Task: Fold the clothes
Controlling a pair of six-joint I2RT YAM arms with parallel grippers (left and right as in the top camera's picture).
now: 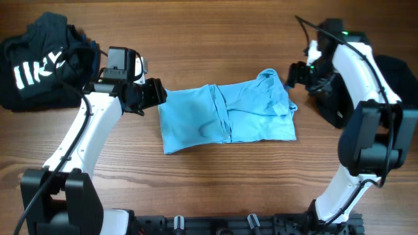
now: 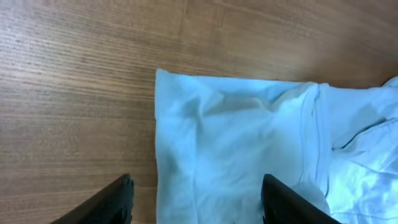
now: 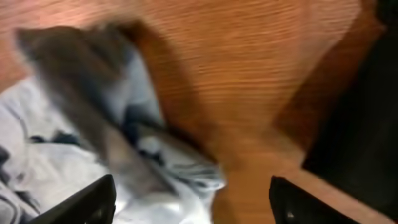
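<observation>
A light sky-blue T-shirt (image 1: pixel 225 114) lies folded into a rough rectangle in the middle of the table, its right part rumpled. My left gripper (image 1: pixel 157 93) hovers at the shirt's upper left corner. In the left wrist view it (image 2: pixel 196 199) is open, and the shirt's left edge (image 2: pixel 249 143) runs between its dark fingers (image 2: pixel 112 202). My right gripper (image 1: pixel 294 74) is at the shirt's upper right corner. Its wrist view is blurred, but the jaws (image 3: pixel 193 199) stand wide open over the shirt's bunched edge (image 3: pixel 74 162) and hold nothing.
A black garment with white lettering (image 1: pixel 39 62) is heaped at the back left, behind my left arm. Another black thing (image 1: pixel 392 78) lies at the right edge, seen dark in the right wrist view (image 3: pixel 367 112). Bare wooden table (image 1: pixel 215 189) runs along the front.
</observation>
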